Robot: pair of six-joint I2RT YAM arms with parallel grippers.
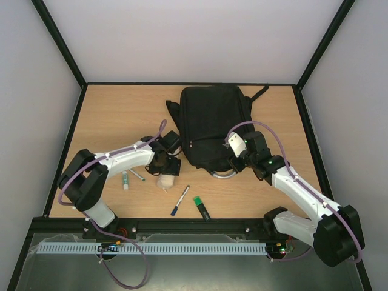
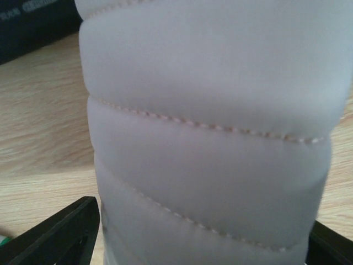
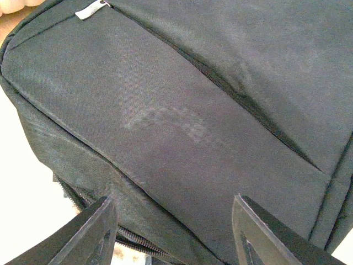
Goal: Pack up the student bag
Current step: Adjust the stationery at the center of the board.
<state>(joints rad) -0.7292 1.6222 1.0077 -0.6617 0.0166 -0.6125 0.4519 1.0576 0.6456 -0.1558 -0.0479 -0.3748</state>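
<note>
A pale quilted pouch [image 1: 165, 180], perhaps a pencil case, is sitting on the wooden table [image 1: 115, 115]. A blue pen [image 1: 180, 200], a green-topped marker [image 1: 202, 208], a white tube [image 1: 125, 180] and a thin pen [image 1: 137, 175] are lying near it.

1. Pale quilted padded pouch [image 2: 209, 138]: in the left wrist view it is blurred by nearness and cut off at top and bottom. In the top view it is partly covered by the left gripper [image 2: 204, 221]. The gripper's fingers [image 2: 60, 237] show only as black corners. Whether they press the pouch cannot be told.
2. Large black fabric backpack [image 3: 182, 127]: cropped in the right wrist view. Small white tag [image 3: 91, 9] unreadable. The right gripper [image 3: 174, 200] is cut off below.
3. Silvery-grey loop handle [image 1: 223, 175]: partly hidden behind the right gripper.
4. Small white tube [image 1: 125, 179]: label too small to read.
</note>
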